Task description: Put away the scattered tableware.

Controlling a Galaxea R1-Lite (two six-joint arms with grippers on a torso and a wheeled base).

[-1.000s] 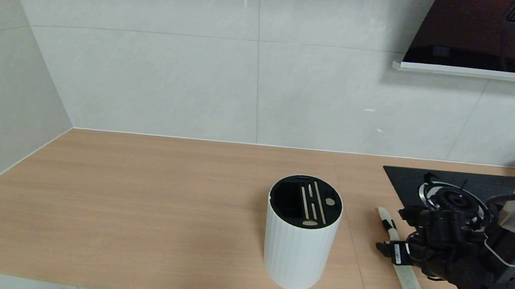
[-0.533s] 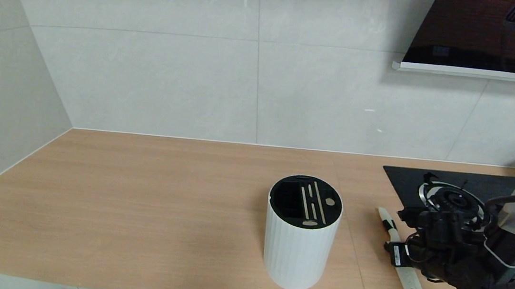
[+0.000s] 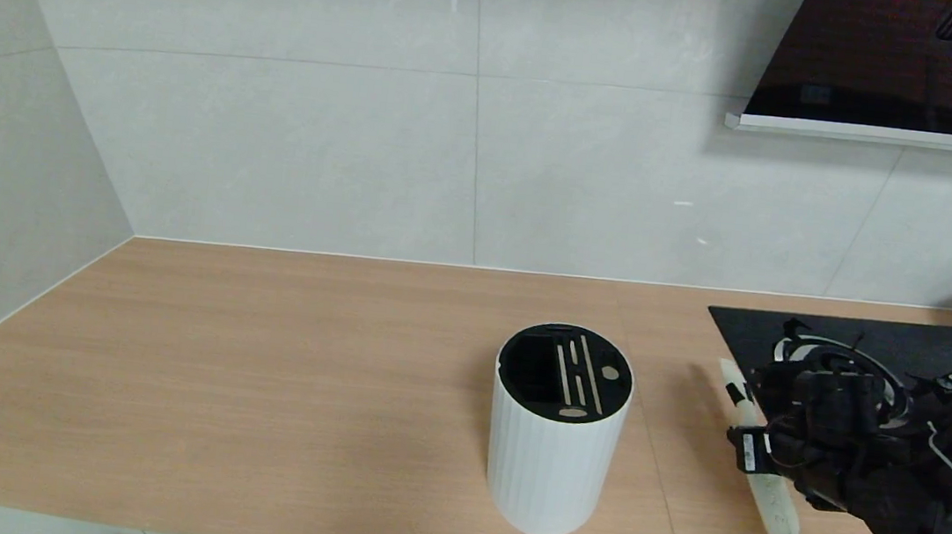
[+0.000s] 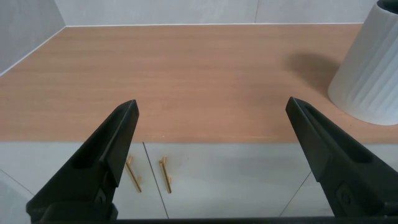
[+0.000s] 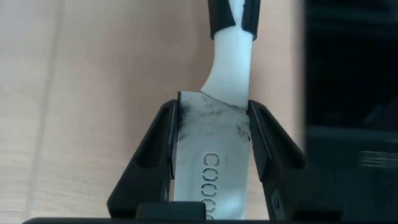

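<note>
A white ceramic knife (image 3: 773,509) is held in the right gripper (image 3: 762,447) at about 3 o'clock from the knife block (image 3: 549,452), near the counter's front edge. In the right wrist view the claw's two black fingers (image 5: 158,155) are seen closed to the width of the blade and pressed against its two edges, just short of where the blade narrows toward the black-and-white handle. In the head view the knife is set slantwise, with the handle end pointed to 11 o'clock and the blade tip to 5 o'clock. A soft shadow is cast on the counter (image 3: 295,389) a little apart from the handle end, so the knife appears to be raised off the wood.

The knife block, a white ribbed cylinder with a black slotted top, is stood upright on the counter, well apart from the knife. A black gas hob (image 3: 753,327) is set into the counter at 2 o'clock from the block, and a dark range hood (image 3: 904,64) is mounted on the tiled wall (image 3: 276,149) above it.

The left gripper (image 4: 214,165) is held wide open with nothing between its fingers, above the counter's front edge. Two cabinet handles (image 4: 165,174) are seen below it.
</note>
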